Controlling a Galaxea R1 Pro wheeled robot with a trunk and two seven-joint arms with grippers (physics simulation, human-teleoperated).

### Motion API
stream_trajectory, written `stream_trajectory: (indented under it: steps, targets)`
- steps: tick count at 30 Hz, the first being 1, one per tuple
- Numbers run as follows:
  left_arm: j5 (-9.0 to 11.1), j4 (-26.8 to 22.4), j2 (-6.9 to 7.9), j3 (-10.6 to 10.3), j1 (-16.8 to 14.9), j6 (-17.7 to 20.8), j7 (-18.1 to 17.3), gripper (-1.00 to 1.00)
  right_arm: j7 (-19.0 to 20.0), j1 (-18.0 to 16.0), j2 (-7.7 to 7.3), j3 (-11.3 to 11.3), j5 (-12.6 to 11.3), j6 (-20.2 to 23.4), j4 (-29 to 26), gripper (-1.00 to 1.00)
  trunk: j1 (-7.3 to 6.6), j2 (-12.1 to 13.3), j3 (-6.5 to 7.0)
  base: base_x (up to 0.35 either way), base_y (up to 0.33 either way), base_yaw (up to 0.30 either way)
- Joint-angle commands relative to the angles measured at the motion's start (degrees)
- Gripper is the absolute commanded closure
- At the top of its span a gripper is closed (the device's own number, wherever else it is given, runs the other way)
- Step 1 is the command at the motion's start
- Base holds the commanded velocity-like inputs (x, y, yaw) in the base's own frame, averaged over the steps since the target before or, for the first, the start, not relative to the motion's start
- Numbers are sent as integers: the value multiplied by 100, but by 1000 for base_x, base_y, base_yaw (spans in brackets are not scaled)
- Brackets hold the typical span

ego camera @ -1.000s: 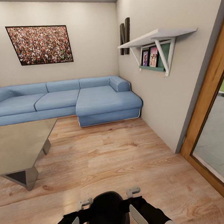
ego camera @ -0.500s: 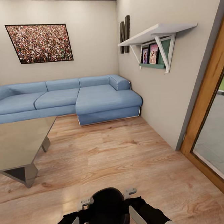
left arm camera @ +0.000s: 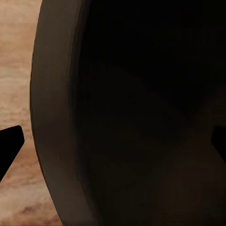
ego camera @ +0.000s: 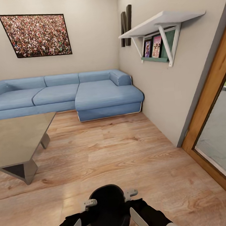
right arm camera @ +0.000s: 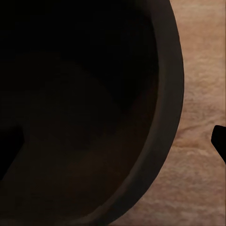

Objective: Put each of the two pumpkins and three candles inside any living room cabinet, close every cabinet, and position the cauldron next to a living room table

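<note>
Both claws, left [ego camera: 89, 204] and right [ego camera: 130, 194], are flanking the cauldron [ego camera: 107, 208] we are carrying; we cannot tell their grip.

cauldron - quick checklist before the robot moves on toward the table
1. Cauldron between both arms, off the floor: ok.
2. Left gripper at its rim: ok; closure cannot tell.
3. Right gripper at its rim: ok; closure cannot tell.
4. Table in view, ahead to the left: ok.
5. Wood floor between cauldron and table free of obstacles: ok.
6. Cauldron next to table: not ok, a stretch of floor lies between.
</note>
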Motion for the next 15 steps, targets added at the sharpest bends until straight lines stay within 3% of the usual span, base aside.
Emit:
stream_trajectory:
  steps: [1,6,15]
  targets:
    - [27,-9,3,-20,-3,24,-6,-100,-51,-5,0,21,-54,13,-5,-100,1,-4,-28,0,0,0]
    - [27,-9,-10,-20,-1,22,-11,-100,-66,-5,0,17,-51,14,-5,-100,14,-11,-139,0,0,0]
    - [27,-9,-14,-20,-1,9,2,-100,-101,-5,0,12,-57,-23,4,-100,14,-11,-139,0,0,0]
